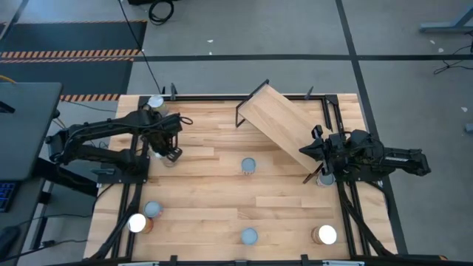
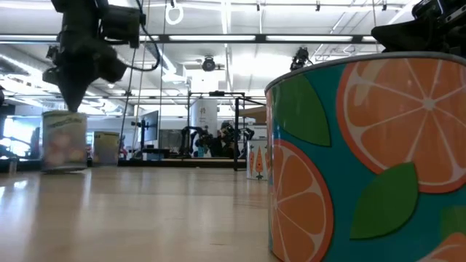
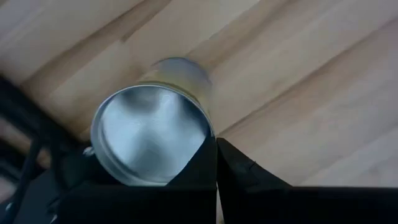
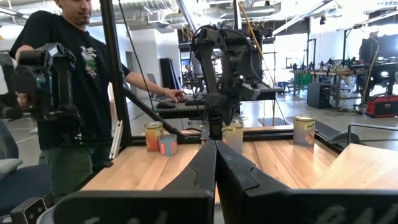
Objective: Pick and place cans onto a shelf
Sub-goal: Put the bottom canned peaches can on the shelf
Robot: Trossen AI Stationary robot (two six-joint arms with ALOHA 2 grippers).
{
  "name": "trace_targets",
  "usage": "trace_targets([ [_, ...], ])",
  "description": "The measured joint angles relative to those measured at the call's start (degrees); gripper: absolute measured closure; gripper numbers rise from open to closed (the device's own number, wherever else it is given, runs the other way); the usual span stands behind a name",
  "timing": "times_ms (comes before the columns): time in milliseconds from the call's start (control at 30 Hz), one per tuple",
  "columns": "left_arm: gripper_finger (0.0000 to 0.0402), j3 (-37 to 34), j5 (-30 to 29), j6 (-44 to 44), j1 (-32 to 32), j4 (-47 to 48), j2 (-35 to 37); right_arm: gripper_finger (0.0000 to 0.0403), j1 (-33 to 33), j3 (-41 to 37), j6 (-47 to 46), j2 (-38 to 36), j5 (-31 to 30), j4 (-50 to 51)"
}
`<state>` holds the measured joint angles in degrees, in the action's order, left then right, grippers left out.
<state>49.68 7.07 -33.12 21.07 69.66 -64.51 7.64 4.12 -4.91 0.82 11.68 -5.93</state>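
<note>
While my left gripper (image 1: 171, 154) hangs right over a can (image 3: 152, 134) near the table's left edge, its two fingers are pressed together on the can's rim, holding it; my right gripper (image 1: 310, 151) waits by the shelf (image 1: 284, 122), fingers together too; the shelf sits tilted at the far side of the table (image 1: 214, 199); more cans stand around the table; a person (image 4: 68, 93) stands beyond it.

Two matte-black jointed arms are showing; the left gripper (image 3: 216, 163) is tapering into wedge-shaped black fingers.
</note>
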Motion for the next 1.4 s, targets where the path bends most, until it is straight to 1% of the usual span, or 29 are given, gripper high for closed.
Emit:
trace_targets([
  [200, 0.04, 4.19, -0.33, -0.25, -3.64, -3.04, 0.0, 0.0392, 0.0, -0.01, 0.0, 0.0, 0.0, 0.01],
  [333, 0.04, 5.2, -1.02, -0.96, -6.88, -4.02, -0.85, 0.0392, 0.0, -0.01, 0.0, 0.01, -0.02, 0.0],
  [433, 0.0398, 5.17, -3.18, -1.14, -9.51, -4.26, -2.52, 0.0392, 0.0, -0.01, 0.0, 0.0, -0.02, 0.0],
  [500, 0.0399, 5.17, -6.28, -0.96, -11.46, -4.55, -3.99, 0.0392, 0.0, -0.01, 0.0, 0.01, 0.0, 0.0],
  [600, 0.04, 5.3, -9.44, -0.98, -14.41, -5.24, -6.19, 0.0392, 0.0, -0.01, 0.0, 0.02, 0.0, 0.0],
  [733, 0.0399, 5.02, -9.88, -3.79, -17.93, -5.57, -8.53, 0.0392, 0.0, 0.0, 0.0, 0.02, -0.01, 0.0],
  [833, 0.0399, 5.09, -9.87, -5.87, -20.03, -6.22, -8.72, 0.0392, 0.0, 0.0, 0.0, 0.01, 0.0, 0.0],
  [1000, 0.0398, 5.1, -10.03, -9.84, -21.08, -8.08, -8.47, 0.0392, 0.0, 0.0, 0.0, 0.02, -0.02, 0.0],
  [1200, 0.0395, 7.32, -10.75, -10.56, -20.92, -7.96, -8.48, 0.0392, 0.0, -0.02, 0.0, 0.0, -0.02, 0.0],
  [1400, 0.0368, 9.48, -10.57, -15.08, -20.88, -7.3, -8.46, 0.0392, 0.0, -0.02, 0.0, 0.02, -0.01, 0.0],
])
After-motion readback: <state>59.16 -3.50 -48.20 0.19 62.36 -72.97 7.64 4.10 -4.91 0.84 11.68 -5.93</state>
